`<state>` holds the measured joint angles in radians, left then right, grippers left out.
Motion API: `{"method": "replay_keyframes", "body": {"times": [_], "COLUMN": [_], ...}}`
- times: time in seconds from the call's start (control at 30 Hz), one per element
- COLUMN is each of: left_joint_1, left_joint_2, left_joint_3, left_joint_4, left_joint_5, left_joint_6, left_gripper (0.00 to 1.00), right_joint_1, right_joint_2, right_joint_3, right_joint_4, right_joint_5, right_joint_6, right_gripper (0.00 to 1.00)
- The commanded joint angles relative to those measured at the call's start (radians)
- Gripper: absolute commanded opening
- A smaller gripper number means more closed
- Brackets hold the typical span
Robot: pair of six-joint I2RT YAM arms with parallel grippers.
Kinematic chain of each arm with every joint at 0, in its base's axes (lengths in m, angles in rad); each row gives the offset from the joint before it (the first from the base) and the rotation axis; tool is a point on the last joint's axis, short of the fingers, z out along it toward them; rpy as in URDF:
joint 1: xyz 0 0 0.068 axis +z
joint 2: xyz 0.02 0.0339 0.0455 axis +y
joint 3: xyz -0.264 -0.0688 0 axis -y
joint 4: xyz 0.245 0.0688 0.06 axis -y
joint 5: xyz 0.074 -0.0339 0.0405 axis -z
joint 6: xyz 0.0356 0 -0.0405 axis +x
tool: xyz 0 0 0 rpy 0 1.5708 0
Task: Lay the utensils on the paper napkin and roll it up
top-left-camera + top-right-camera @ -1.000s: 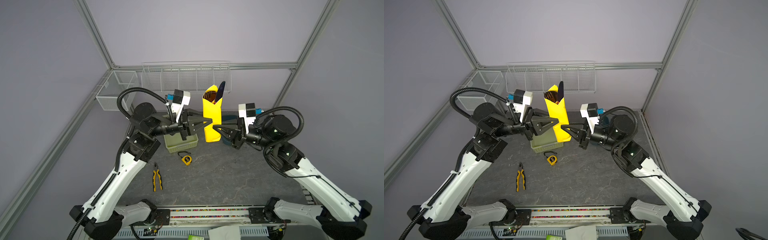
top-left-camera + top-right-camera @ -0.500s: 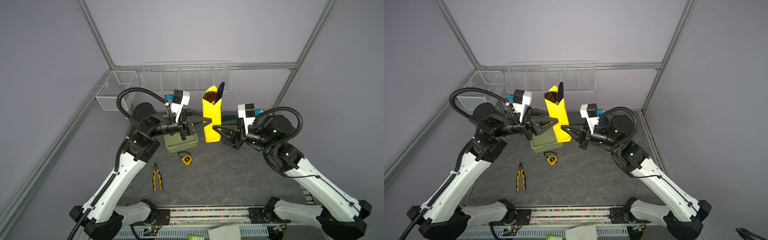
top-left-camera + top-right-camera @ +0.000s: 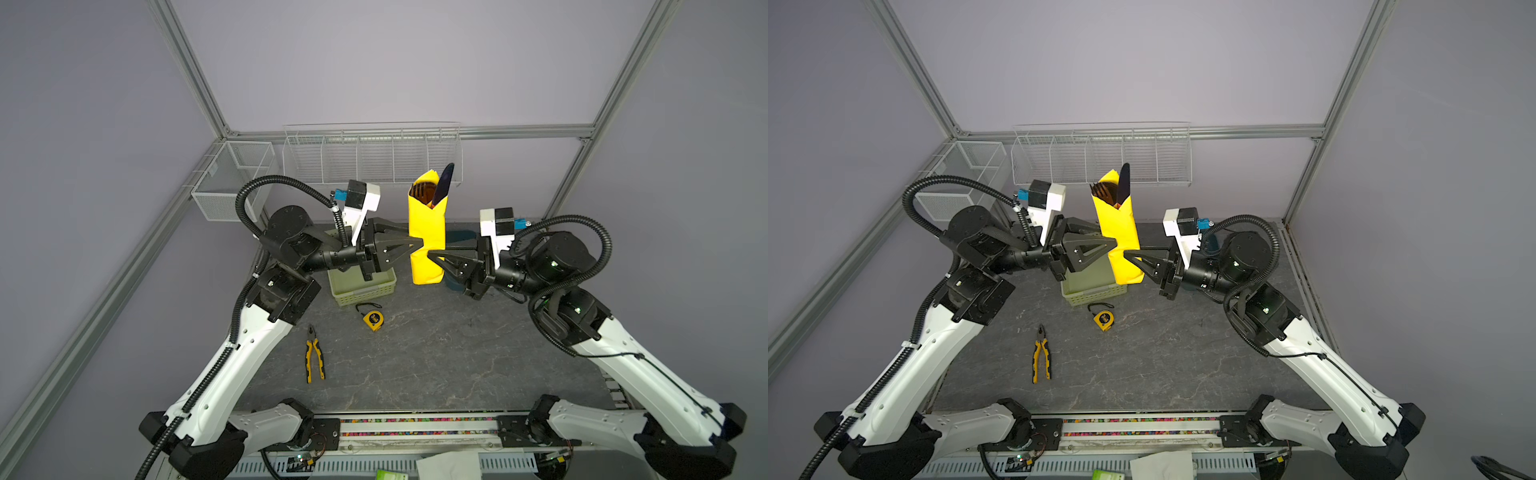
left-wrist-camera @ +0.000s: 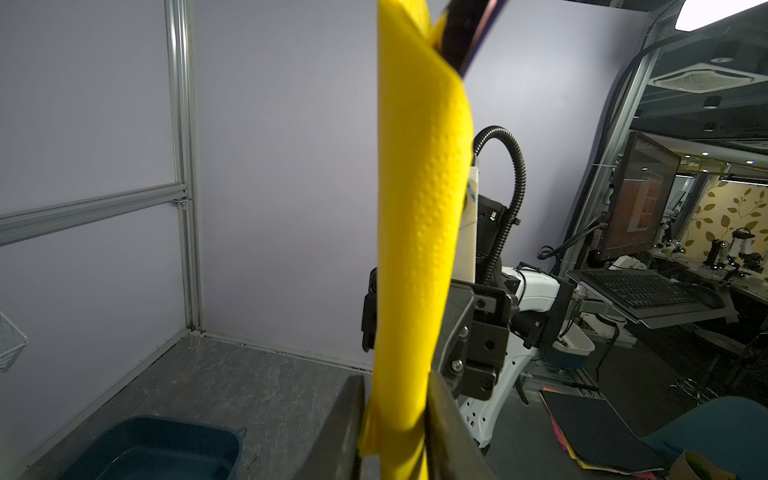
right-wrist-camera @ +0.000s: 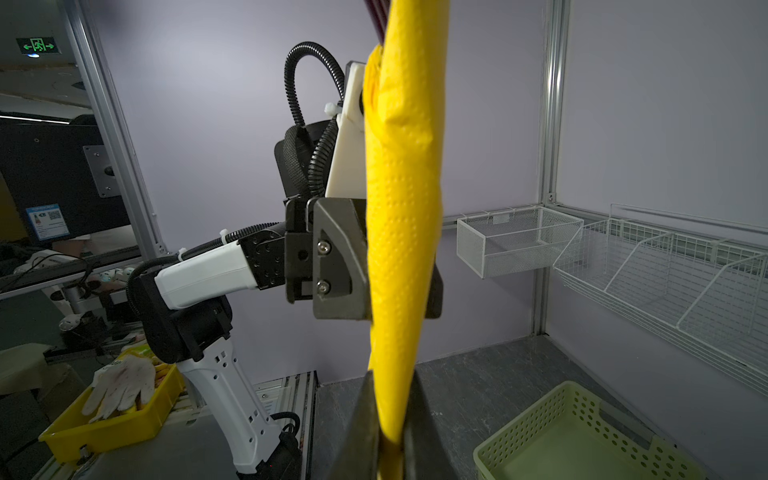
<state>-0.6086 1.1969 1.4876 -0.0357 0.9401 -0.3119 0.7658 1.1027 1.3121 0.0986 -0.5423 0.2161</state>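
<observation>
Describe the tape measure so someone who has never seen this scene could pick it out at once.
On the dark stone-patterned table, find the pale green basket at the back; the tape measure lies just in front of it. It is small, round, yellow with a black loop, unlike the long pliers or the tall rolled paper napkin held aloft.

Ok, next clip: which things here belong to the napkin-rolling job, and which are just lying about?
Job in hand:
paper napkin, rolled and held upright; utensils, sticking out of its top; left tool and right tool, both shut on it.

Lying about:
pliers; tape measure; green basket; blue tray; wire baskets on the wall.
</observation>
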Motion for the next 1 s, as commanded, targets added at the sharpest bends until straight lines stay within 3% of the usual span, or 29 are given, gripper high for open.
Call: {"method": "replay_keyframes", "body": {"times": [0.0,0.37,0.47,0.7,0.97], "left_joint_1": [0.004,0.010,0.014,0.032,0.073], "left_joint_2": [-0.007,-0.010,-0.010,-0.002,0.026], "left_joint_3": [-0.006,-0.003,-0.001,0.007,0.011], "left_joint_4": [0.002,0.011,0.012,0.024,0.032], "left_joint_5": [0.010,-0.012,-0.038,-0.085,-0.126], "left_joint_6": [0.014,0.017,0.016,-0.002,-0.056], "left_gripper": [0.22,0.01,0.00,0.00,0.00], "right_joint_1": [0.002,0.003,0.002,0.002,0.002], "right_joint_2": [-0.022,-0.020,-0.023,-0.039,-0.074], "right_joint_3": [-0.004,-0.003,-0.005,-0.020,-0.037], "right_joint_4": [0.076,0.051,0.038,0.020,-0.018], "right_joint_5": [0.004,0.011,0.018,0.056,0.101], "right_joint_6": [-0.014,-0.024,-0.029,-0.031,-0.054], "right_gripper": [0.06,0.06,0.09,0.27,0.31]}}
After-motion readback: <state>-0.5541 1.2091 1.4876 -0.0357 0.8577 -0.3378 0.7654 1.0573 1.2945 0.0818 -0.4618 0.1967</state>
